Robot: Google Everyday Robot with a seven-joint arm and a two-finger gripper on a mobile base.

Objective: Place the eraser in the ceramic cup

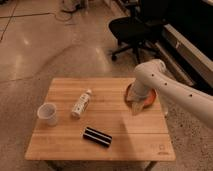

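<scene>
The eraser (97, 137), a black oblong block with pale stripes, lies on the wooden table (60, 145) near the front middle. The ceramic cup (47, 113), small and whitish-grey, stands upright at the table's left side. My gripper (137, 107) hangs at the end of the white arm (165, 85) over the table's right side, in front of the orange-red bowl (149, 98). It is well to the right of the eraser and far from the cup. It holds nothing that I can see.
A white bottle (81, 103) lies on its side between the cup and the bowl. A black office chair (132, 30) stands behind the table on the shiny floor. A dark counter runs along the right.
</scene>
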